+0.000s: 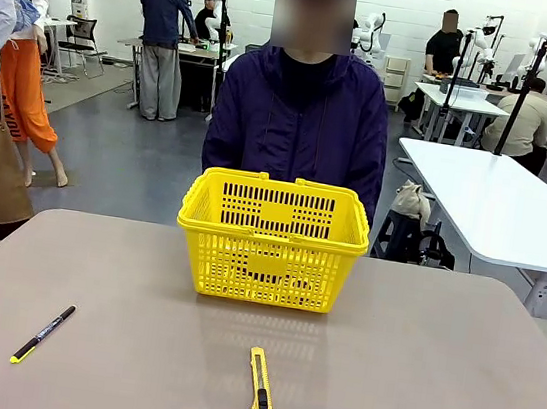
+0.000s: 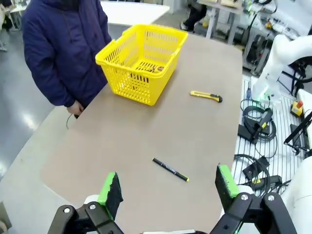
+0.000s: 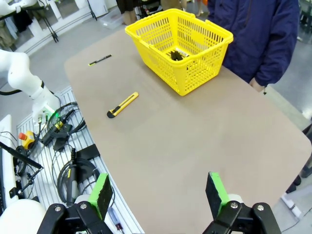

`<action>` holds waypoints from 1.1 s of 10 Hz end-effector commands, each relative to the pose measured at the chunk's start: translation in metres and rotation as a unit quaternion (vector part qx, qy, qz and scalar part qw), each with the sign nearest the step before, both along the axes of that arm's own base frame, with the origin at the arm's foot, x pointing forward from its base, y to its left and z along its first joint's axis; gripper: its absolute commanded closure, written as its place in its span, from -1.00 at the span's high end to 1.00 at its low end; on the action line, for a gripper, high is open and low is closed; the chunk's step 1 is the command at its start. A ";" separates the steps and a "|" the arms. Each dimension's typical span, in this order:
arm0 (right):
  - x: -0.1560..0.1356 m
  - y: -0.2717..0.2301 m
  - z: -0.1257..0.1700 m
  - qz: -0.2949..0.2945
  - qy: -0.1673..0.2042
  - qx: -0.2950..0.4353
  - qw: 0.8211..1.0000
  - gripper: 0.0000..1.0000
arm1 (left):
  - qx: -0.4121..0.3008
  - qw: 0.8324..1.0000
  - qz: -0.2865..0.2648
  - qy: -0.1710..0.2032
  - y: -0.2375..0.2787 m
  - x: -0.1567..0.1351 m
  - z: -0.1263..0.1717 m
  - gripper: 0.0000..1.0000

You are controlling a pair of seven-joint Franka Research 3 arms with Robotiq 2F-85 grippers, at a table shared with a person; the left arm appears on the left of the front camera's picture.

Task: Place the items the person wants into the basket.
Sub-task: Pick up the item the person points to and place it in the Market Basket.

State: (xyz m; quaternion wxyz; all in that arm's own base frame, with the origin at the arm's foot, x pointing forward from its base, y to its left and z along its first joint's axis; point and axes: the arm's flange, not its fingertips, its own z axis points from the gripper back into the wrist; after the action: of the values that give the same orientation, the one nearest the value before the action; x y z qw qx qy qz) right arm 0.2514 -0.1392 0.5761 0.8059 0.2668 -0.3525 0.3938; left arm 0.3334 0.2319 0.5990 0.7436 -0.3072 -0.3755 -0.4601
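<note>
Yellow plastic shopping basket with slotted mesh sides (image 1: 268, 264), standing upright at twelve o'clock on the beige table (image 1: 434, 367), near the far edge and just in front of the person in the dark navy jacket (image 1: 300, 117). Handles folded down on the rim.

Biggest risk from here, as a judgement: grabbing the wrong thing. Slim yellow utility knife with black end (image 1: 259, 387) at six o'clock and thin black pen with yellow tip (image 1: 43, 334) at eight o'clock, both loose on the open tabletop and easy to reach, neither wanted. Similar yellow-and-black colouring to a wanted item, so easy to confuse.

Second risk: nudging the basket. Light plastic, nothing pinning it down; likely to slide towards the person's hand (image 2: 75, 108) at the table edge if clipped on the rim.

Left gripper (image 2: 168, 180) spread wide, green pads far apart, nothing between them, hovering high over the table with the pen beneath. Right gripper (image 3: 158, 185) likewise wide and empty, raised above the near table edge.

Through the basket's mesh wall (image 3: 195, 73), seen from the right wrist: dark items on the floor of the basket (image 3: 175, 54), with a trace of yellow among them from the left wrist (image 2: 153, 69). Too small to tell which is which. Probably little or nothing left to load.
</note>
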 end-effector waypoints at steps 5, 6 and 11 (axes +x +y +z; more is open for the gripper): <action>0.001 0.001 0.000 0.006 -0.007 0.009 1.000 1.00 | -0.062 0.998 -0.021 0.015 0.018 0.013 -0.010 1.00; 0.001 0.001 0.000 0.006 -0.007 0.009 1.000 1.00 | -0.050 0.998 -0.014 0.026 0.016 0.008 -0.014 1.00; 0.001 0.001 0.000 0.006 -0.007 0.009 1.000 1.00 | -0.050 0.998 -0.014 0.026 0.016 0.008 -0.014 1.00</action>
State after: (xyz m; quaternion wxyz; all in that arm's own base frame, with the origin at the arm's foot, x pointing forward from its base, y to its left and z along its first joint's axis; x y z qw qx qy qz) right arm 0.2514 -0.1392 0.5761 0.8058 0.2666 -0.3526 0.3940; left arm 0.3428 0.2477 0.5859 0.7388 -0.3598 -0.3671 -0.4357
